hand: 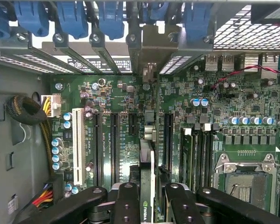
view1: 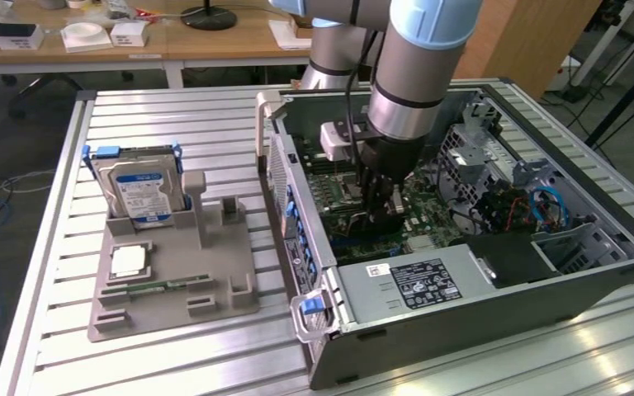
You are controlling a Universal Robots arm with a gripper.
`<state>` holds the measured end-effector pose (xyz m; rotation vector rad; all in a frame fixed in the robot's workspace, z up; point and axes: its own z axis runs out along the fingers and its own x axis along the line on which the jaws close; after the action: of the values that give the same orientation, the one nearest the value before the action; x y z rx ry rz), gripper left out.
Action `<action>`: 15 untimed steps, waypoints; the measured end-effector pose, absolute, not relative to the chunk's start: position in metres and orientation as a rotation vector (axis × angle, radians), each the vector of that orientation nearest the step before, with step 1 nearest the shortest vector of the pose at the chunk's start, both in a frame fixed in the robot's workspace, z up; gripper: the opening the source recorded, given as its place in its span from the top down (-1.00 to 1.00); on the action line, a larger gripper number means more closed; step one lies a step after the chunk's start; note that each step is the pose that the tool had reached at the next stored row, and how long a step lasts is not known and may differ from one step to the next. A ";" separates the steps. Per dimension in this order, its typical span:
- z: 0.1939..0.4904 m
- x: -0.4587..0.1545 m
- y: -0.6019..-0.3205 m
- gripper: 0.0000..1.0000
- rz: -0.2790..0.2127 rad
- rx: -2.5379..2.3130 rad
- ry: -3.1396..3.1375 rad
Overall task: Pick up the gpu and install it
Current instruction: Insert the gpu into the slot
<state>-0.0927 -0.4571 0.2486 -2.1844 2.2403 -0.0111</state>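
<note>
Jaws [hand: 147, 198] opening around one gpu [hand: 146, 172] (edge-on) above motherboard [hand: 112, 135] slots.

Your arm [view1: 411, 74] is reaching almost straight down from the far side of the scene, its grey and pale-blue upper segments standing nearly upright. The wrist is pointing downward, with a small pale box mounted on its side toward the exterior view's left. Your gripper [view1: 381, 202] is hanging vertically below it, black fingers [hand: 126, 203] aimed down. In the wrist view the fingers are opening on both sides of a thin upright gpu [hand: 147, 186], edge-on between them.
</note>
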 end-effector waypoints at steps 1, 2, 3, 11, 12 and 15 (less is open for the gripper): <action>0.248 -0.093 -0.457 0.48 -0.011 -2.184 2.240; 0.248 -0.093 -0.457 0.48 -0.011 -2.185 2.240; 0.248 -0.093 -0.457 0.48 -0.011 -2.185 2.240; 0.243 -0.093 -0.457 0.48 -0.012 -2.185 2.240; 0.243 -0.093 -0.457 0.48 -0.011 -2.185 2.240; 0.243 -0.093 -0.457 0.48 -0.011 -2.185 2.240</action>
<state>-0.0927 -0.4571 0.2430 -2.1846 2.2401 -0.0113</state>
